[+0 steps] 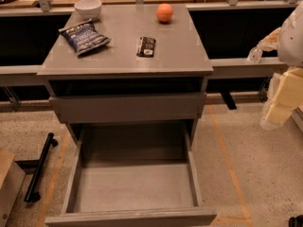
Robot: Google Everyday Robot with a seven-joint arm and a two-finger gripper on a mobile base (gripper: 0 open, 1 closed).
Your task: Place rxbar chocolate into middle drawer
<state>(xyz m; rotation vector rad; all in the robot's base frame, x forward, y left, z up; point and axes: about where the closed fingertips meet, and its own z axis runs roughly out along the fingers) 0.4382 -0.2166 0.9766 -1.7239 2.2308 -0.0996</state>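
The rxbar chocolate [146, 46], a small black bar with a pale label patch, lies flat on the grey cabinet top [180, 56], near its middle. The middle drawer [135, 188] is pulled far out below, showing its flat grey floor, low side walls and front board; nothing lies in it. My gripper [258, 51] hangs at the far right edge of the camera view, off to the side of the cabinet well above the height of its top, well apart from the bar and holding nothing that I can see.
A dark-blue crinkled chip bag [84, 36], a white bowl [88, 7] and an orange ball [164, 12] also sit on the cabinet top. A grey drawer [128, 107] above the open one shows only its front panel. A black bar [40, 167] lies on the floor at left.
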